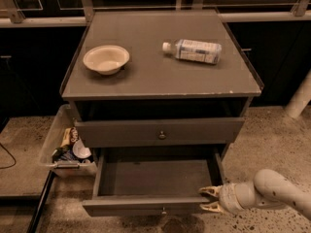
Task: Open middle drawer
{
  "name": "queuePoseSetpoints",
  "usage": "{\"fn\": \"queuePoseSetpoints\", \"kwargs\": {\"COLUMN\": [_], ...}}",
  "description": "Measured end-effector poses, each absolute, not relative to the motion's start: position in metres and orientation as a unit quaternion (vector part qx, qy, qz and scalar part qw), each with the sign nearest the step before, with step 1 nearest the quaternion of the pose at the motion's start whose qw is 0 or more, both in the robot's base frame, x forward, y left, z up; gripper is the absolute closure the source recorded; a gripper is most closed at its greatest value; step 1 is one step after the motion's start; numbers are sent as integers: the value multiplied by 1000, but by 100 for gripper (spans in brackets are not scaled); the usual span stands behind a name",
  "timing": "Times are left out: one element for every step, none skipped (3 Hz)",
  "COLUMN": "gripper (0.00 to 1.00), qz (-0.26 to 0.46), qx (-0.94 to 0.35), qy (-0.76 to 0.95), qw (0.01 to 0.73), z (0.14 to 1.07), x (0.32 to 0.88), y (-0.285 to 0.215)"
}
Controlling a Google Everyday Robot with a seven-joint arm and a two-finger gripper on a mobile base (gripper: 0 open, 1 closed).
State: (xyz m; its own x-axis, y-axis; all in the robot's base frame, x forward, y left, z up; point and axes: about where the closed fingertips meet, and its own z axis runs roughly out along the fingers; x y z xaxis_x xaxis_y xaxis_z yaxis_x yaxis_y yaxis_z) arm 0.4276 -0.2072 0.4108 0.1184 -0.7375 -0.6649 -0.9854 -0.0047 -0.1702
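The middle drawer (136, 207) of the grey cabinet is pulled out toward me, showing its empty inside. Its small round knob (164, 210) sits at the centre of the front. My gripper (209, 199) is at the drawer's front right corner. One finger lies inside the front panel and one outside it, clamped on the panel's right end. The white arm (272, 191) reaches in from the lower right. The drawer above it (121, 132), with its own knob (162, 135), stands only slightly out. The bottom drawer is hidden under the open one.
On the cabinet top (160, 81) sit a cream bowl (106, 58) at the left and a plastic bottle (194, 51) lying on its side at the right. A clear bin of clutter (53, 140) stands on the floor at the cabinet's left. A white post (299, 98) stands at the right.
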Motion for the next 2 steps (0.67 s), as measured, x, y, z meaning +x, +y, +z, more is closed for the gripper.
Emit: {"fn": "queuePoseSetpoints", "kwargs": {"gripper": [81,58], "qz": [199,200], "qx": [-680,-680], "qy": [633,633], "qw": [311,311], "z": [411,411], "x": [428,428], "y": [-207,-207]}}
